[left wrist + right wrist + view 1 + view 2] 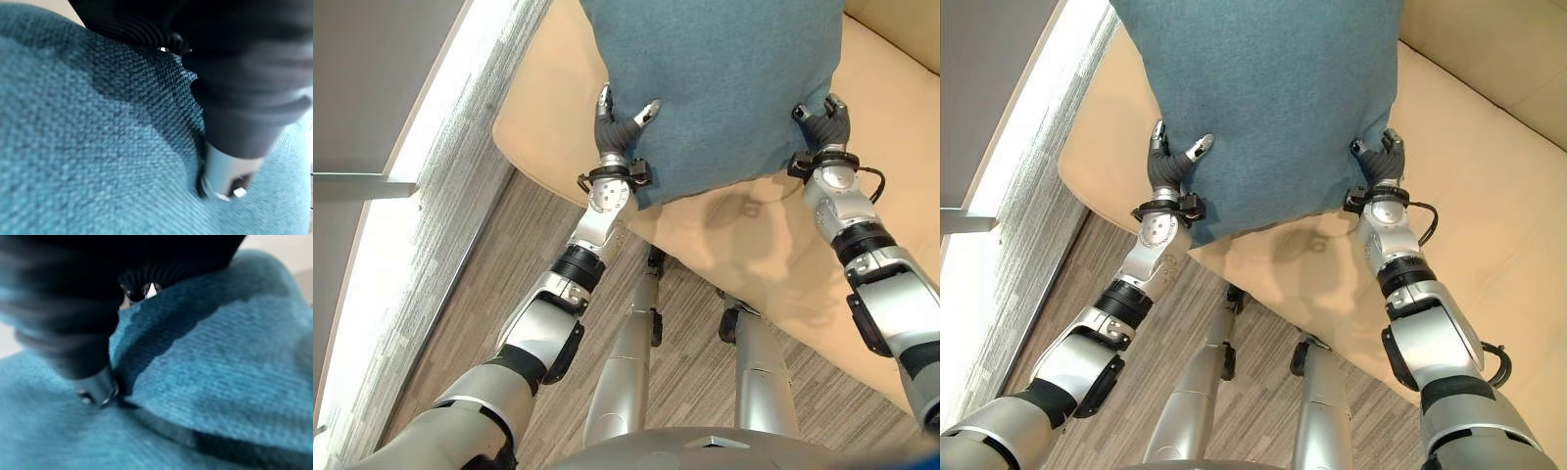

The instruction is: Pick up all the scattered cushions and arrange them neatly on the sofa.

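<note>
Over the sofa (558, 108), left eye view: a teal cushion (724, 78) hangs between both hands, held by its lower corners above the beige seat, its shadow on the seat below. Left hand (615, 130) clamps the near-left corner, fingers (649, 110) curled onto the front face with the cloth pinched between them. Right hand (826, 125) does the same at the other corner.

Right eye view: same hold; the cushion (1263, 98) droops a little between the two hands (bottom edge sags just above the seat). The seat runs on toward the robot's right, a back panel (1489, 49) beyond it.

Left wrist view: the cloth (73, 147) dimples where one finger (227, 171) presses in, so the pinch looks firm.

Right wrist view: fabric (220, 357) folds up around the buried finger (100, 387); grip judged secure here too.

To do the placing well, judged from these views: carry the cushion further in toward the backrest, keep both corners level so it lands square, lower until the bottom edge rests on the seat, then let go with both hands together.
</note>
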Tool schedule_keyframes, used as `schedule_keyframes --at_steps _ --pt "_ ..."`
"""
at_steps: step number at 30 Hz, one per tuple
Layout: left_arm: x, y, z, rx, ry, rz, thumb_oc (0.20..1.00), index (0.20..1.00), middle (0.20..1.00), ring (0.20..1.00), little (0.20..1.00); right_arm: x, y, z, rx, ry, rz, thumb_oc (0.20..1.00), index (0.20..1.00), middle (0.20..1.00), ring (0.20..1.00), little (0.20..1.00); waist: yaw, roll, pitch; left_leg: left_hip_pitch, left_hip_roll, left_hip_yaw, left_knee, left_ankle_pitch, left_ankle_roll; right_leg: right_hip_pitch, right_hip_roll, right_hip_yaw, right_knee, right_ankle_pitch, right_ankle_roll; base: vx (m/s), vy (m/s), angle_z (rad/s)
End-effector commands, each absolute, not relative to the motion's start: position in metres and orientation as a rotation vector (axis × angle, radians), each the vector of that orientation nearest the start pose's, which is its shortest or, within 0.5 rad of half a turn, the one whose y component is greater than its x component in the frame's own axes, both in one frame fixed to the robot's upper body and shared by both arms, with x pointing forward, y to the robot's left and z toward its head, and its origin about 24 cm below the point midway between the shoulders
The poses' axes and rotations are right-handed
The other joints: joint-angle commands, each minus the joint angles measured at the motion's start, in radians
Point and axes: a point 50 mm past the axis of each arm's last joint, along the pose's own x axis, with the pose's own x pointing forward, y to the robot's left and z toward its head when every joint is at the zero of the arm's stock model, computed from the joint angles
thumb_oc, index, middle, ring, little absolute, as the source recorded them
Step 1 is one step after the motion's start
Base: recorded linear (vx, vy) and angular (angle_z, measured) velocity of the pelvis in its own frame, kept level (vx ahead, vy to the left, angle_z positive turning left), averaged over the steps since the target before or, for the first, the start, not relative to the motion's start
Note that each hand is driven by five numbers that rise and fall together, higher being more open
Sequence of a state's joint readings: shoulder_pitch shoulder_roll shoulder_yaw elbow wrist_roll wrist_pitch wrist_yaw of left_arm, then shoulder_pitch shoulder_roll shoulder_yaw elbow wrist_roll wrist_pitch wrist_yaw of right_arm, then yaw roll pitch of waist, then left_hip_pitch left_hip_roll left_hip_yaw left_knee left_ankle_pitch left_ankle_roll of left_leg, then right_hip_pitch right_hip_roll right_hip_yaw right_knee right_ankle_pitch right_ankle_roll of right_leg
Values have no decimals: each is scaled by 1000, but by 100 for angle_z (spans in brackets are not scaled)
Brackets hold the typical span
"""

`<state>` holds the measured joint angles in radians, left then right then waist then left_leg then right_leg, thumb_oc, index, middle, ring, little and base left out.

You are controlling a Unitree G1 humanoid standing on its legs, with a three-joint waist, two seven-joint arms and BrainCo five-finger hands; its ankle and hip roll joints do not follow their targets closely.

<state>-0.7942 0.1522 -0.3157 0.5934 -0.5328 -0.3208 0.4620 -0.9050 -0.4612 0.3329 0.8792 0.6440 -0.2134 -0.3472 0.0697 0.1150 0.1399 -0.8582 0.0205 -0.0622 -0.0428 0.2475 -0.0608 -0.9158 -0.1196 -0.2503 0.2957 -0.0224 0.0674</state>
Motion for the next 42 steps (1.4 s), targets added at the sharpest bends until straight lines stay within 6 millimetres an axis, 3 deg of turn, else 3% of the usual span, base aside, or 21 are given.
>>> schedule_keyframes --at_steps 1,8,14,19,24,28,30,32,34,35,36,40,42 --pt "369 82 164 -238 -376 40 200 200 200 200 200 395 -135 166 102 -292 -51 200 200 200 200 200 5 -105 -59 156 -4 33 -44 -72 -108 176 -24 25 -383 194 162 -18 43 -4" --pt "355 95 138 -236 -326 62 200 200 200 200 200 371 -137 144 180 -317 -59 200 200 200 200 200 -44 -111 -70 297 -4 55 -44 -104 -105 322 -36 18 -383 187 157 -18 26 2" --pt "319 102 91 -312 -193 28 200 200 200 200 200 332 -133 90 186 -204 -40 200 200 200 200 200 -71 -122 -79 494 16 92 -44 -153 -81 526 -35 16 -383 154 146 23 27 -8" --pt "293 122 66 -223 -138 1 200 200 200 200 200 302 -150 60 133 -139 -52 200 200 200 200 200 -87 -122 -102 637 22 116 -44 -205 -35 650 -31 47 -383 125 145 96 80 -10" --pt "280 130 56 -196 -105 -5 200 200 200 200 200 285 -156 51 83 -118 -37 200 200 200 200 200 -92 -124 -105 737 5 105 -4 -265 -11 744 -27 91 -383 106 148 64 130 -33" --pt "271 136 51 -144 -89 -8 200 200 200 200 200 275 -159 53 7 -138 -33 200 200 200 200 200 -110 -114 -106 843 -35 193 -7 -310 38 765 -67 140 -339 124 190 -41 341 -85" --pt "270 138 48 -139 -81 -9 200 200 200 200 200 273 -159 52 1 -131 -32 200 200 200 200 200 -105 -113 -99 865 -36 221 -14 -317 46 754 -72 138 -313 123 194 -47 140 -122" --pt "265 143 43 -137 -62 7 200 200 200 200 200 271 -160 49 -4 -118 -30 200 200 200 200 200 -96 -116 -94 889 -31 250 -17 -323 46 746 -78 101 -302 132 194 -20 37 -107" --pt "262 149 40 -140 -48 29 200 200 200 200 200 270 -160 48 -8 -112 -27 200 200 200 200 200 -81 -118 -92 910 -26 274 -22 -330 46 748 -92 20 -292 138 194 -10 4 -98" --pt "262 149 40 -140 -48 29 200 200 200 200 200 270 -160 48 -8 -112 -27 200 200 200 200 200 -81 -118 -92 910 -26 274 -22 -330 46 748 -92 20 -292 138 194 13 -84 -47" --pt "255 151 32 -147 -14 26 200 200 200 200 200 265 -165 44 -24 -97 -38 200 200 200 200 200 -76 -123 -96 932 -15 299 -22 -336 41 757 -100 -73 -291 138 181 36 -118 -18" --pt "255 142 31 -159 -5 -4 200 200 200 200 200 262 -169 48 -41 -115 -57 200 200 200 200 200 -84 -124 -113 922 -5 283 -16 -333 29 799 -42 -23 -352 124 156 69 -192 -11" --pt "259 137 35 -176 -14 -20 200 200 200 200 200 263 -173 50 -52 -122 -71 200 200 200 200 200 -88 -126 -115 885 17 248 56 -350 10 827 -24 -32 -365 112 140 59 -204 11"
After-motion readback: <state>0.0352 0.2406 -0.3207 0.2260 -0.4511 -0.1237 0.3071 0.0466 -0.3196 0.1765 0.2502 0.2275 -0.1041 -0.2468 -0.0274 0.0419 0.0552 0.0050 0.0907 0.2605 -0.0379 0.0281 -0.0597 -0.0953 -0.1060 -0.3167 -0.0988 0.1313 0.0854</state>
